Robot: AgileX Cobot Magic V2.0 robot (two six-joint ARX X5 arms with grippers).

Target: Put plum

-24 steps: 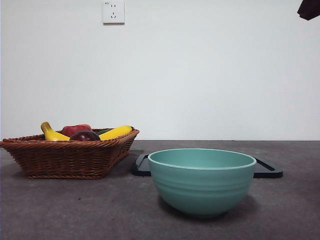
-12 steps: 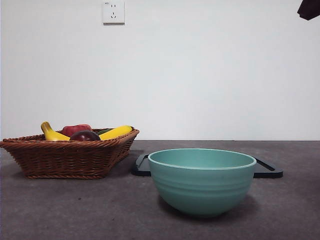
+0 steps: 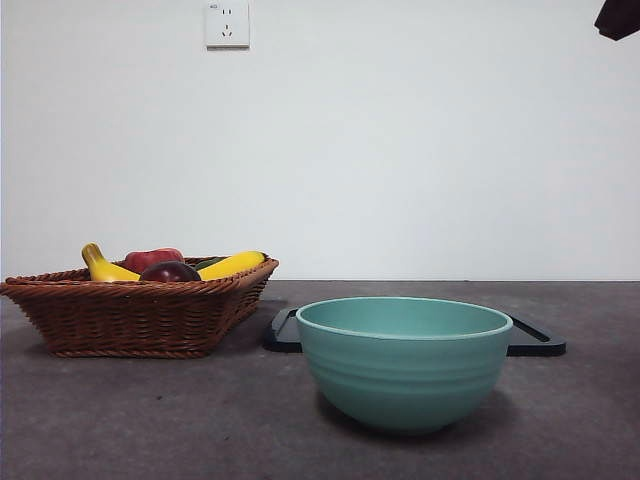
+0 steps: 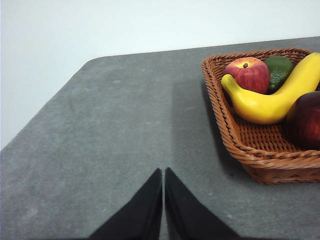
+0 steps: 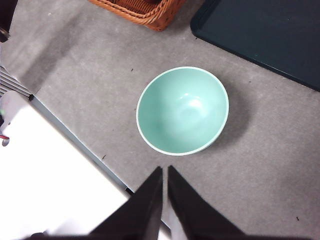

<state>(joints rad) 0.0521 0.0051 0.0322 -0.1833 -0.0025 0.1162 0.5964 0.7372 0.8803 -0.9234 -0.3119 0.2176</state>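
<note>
The plum (image 3: 170, 272) lies in the wicker basket (image 3: 130, 315) at the left of the table, its dark maroon top just showing above the rim in the front view; in the left wrist view it sits at the picture's edge (image 4: 306, 120), against the end of a yellow banana (image 4: 272, 97). A red apple (image 4: 246, 75) and a dark green fruit (image 4: 278, 70) lie behind that banana in the same basket, and from the front one end of the banana (image 3: 103, 266) shows at the left, beside the apple. The left gripper (image 4: 163, 175) hangs over bare grey table (image 4: 115, 130), apart from the basket, its two black jaws pressed together with only a thin line between them and nothing held. The right gripper (image 5: 164, 172) hovers high off to the side of the teal bowl (image 5: 182, 110), its jaws likewise closed together and empty. The bowl stands empty in front of a dark flat tray (image 5: 265, 35), to the right of the basket
</note>
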